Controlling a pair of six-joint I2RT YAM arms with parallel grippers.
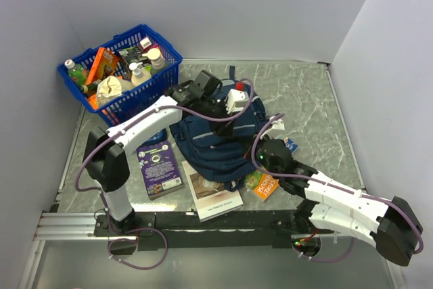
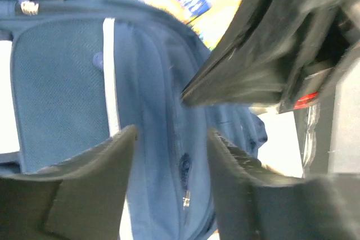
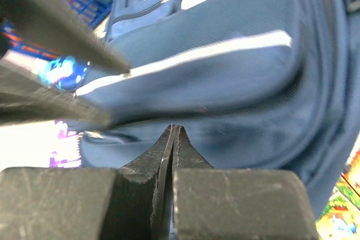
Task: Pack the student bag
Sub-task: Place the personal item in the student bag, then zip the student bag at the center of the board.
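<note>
From above, found the large navy blue soft fabric backpack [image 1: 210,143] lying flat at mid-counter, its near end against a white paperback [image 1: 216,197], with a blue plastic basket [image 1: 135,99] at the far-left corner. Saw the left tool [image 1: 233,103] over the bag's middle and the right tool [image 1: 269,132] at its right flank, near each other.

At the left wrist, noted the tool [image 2: 171,133] partly spread, gripping nothing, above the backpack [image 2: 62,99] and its zip pull [image 2: 185,199].

At the right wrist, noted the tool [image 3: 173,130] pinched fully together, close against the backpack [image 3: 225,77]; could not tell about any cloth caught.

Judged likely trouble: closing the left tool on loose cloth instead of the zip pull, dragging the limp bag; knocking the crowded arms together.
</note>
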